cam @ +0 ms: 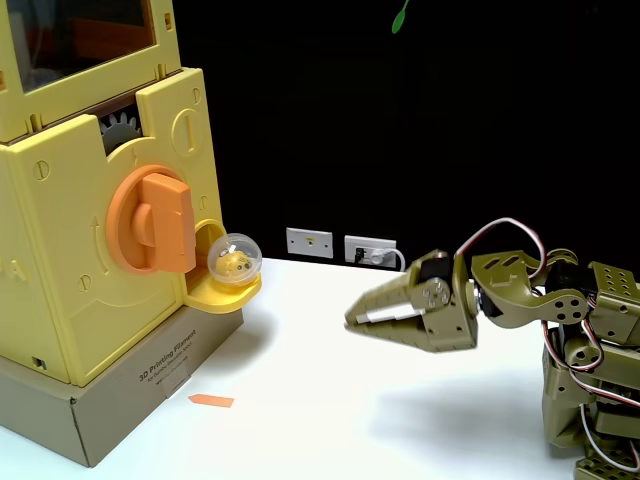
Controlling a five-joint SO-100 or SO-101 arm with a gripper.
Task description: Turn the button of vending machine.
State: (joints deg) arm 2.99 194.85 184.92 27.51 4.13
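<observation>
The yellow vending machine (60, 270) fills the left side of the fixed view, standing on a cardboard base (130, 400). Its orange button (150, 222), a round disc with a thick bar standing upright across it, sits on the front face. A grey gear (122, 128) shows above it. A clear capsule (235, 260) with a small yellow figure inside rests in the yellow tray (215, 292) below the button. My olive-green gripper (352, 320) hovers above the white table well to the right of the machine, pointing left toward it, its fingers together with nothing held.
The white table (330, 420) stretches between the machine and the arm base (595, 400) at the right. A small orange marker (211, 401) lies on the table by the cardboard base. White wall outlets (340, 246) with a cable sit against the black backdrop.
</observation>
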